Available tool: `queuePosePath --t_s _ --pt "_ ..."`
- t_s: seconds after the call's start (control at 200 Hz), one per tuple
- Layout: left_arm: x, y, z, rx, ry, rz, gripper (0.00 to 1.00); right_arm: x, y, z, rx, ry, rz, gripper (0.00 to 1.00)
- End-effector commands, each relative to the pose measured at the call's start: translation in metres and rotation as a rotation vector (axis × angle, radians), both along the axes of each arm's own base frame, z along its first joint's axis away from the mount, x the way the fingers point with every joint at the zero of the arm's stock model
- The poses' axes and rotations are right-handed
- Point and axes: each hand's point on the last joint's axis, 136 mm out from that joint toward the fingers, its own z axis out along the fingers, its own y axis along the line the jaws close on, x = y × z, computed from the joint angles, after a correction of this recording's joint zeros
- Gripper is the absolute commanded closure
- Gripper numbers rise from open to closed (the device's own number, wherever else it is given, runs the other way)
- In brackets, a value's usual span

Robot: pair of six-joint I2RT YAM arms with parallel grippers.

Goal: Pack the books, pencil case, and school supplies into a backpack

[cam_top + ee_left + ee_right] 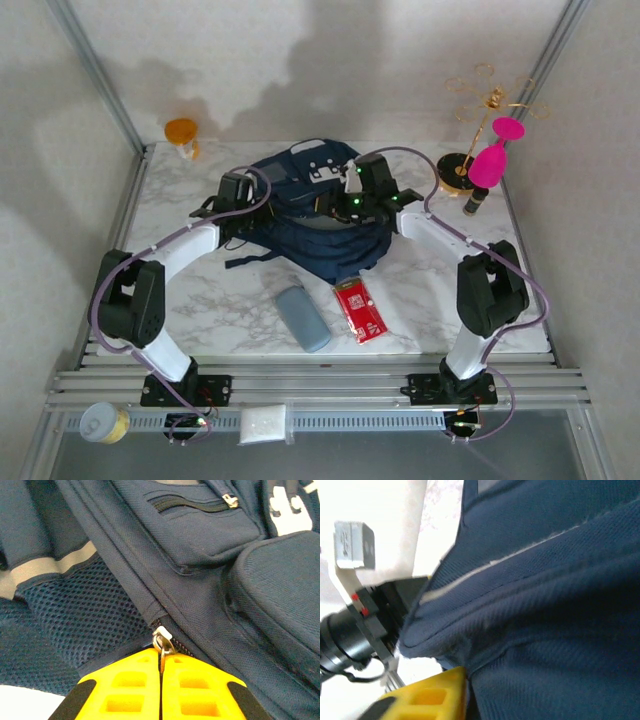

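Two arms meet at the backpack [300, 240] on the desk [200, 300]: the left fingers [152, 662] pinch its zipper pull [162, 641], likely to open it for packing, while whether the right fingers [440, 690] grip fabric I cannot tell.

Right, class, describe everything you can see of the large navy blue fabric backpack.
The large navy blue fabric backpack lies flat on the white marbled table, with white patches, a grey stripe, a mesh panel, zipped pockets and dark straps trailing left. The left gripper is shut on a metal zip pull; the right gripper rests against its fabric.
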Motion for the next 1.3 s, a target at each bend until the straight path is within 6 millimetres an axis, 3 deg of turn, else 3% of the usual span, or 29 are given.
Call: queuePosePath --t_s 0.0,0.07,0.19,0.285,0.441,0.591,0.766,0.966,1.076,1.186,1.297 --pt "-0.004 0.044 -0.012 0.045 0.03 0.16 0.95 -0.005 -0.013 -0.014 -0.072 -0.005 -0.004 0.64" --pt "-0.019 0.039 -0.013 0.026 0.048 0.146 0.72 -0.019 -0.023 -0.014 -0.109 -0.003 0.011 0.53" --pt "-0.055 0.036 -0.017 0.028 0.092 0.148 0.53 -0.052 -0.051 -0.026 -0.21 0.018 0.022 0.39" --pt "-0.09 0.048 -0.029 0.039 0.162 0.226 0.48 -0.085 -0.068 -0.036 -0.247 0.033 0.054 0.34" --pt "-0.146 0.018 -0.047 -0.094 0.218 0.195 0.42 -0.137 -0.069 -0.054 -0.246 0.08 0.133 0.24" --pt "-0.181 -0.022 -0.048 -0.208 0.232 0.113 0.41 -0.182 -0.043 -0.077 -0.203 0.121 0.254 0.22" --pt "-0.205 -0.049 -0.056 -0.24 0.265 0.041 0.45 -0.21 -0.014 -0.104 -0.188 0.169 0.351 0.2" --pt "-0.221 -0.075 -0.065 -0.333 0.298 -0.03 0.6 -0.217 0.006 -0.124 -0.16 0.21 0.402 0.19" --pt "-0.223 -0.065 -0.08 -0.245 0.321 -0.001 0.68 -0.217 0.011 -0.14 -0.176 0.24 0.416 0.19" --pt "-0.228 -0.068 -0.092 -0.252 0.347 -0.007 0.71 -0.22 0.018 -0.146 -0.157 0.255 0.442 0.19" --pt "-0.229 -0.073 -0.097 -0.263 0.355 -0.01 0.73 -0.22 0.022 -0.147 -0.138 0.261 0.452 0.26"
